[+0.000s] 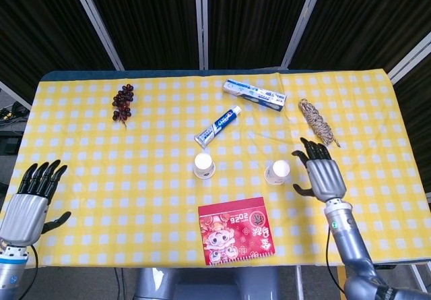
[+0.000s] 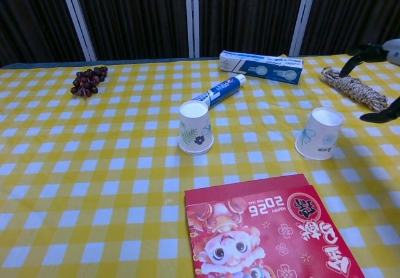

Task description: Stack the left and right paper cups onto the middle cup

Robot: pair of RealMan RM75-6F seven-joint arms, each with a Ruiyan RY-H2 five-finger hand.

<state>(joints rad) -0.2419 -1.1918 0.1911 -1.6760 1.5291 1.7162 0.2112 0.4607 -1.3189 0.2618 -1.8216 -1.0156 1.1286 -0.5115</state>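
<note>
Two paper cups stand upside down on the yellow checked cloth. The one with a leaf print (image 1: 203, 165) (image 2: 195, 127) is near the middle. The other, with a blue print (image 1: 277, 172) (image 2: 319, 134), is to its right. My right hand (image 1: 320, 173) hovers just right of the blue-print cup with fingers spread, holding nothing; only its fingertips (image 2: 375, 52) show at the chest view's right edge. My left hand (image 1: 31, 200) is open at the table's near left corner, far from both cups.
A toothpaste tube (image 1: 218, 126) and its box (image 1: 254, 94) lie behind the cups. A grape bunch (image 1: 122, 102) is at the back left, a rope coil (image 1: 318, 123) at the back right. A red calendar (image 1: 236, 230) lies at the front edge.
</note>
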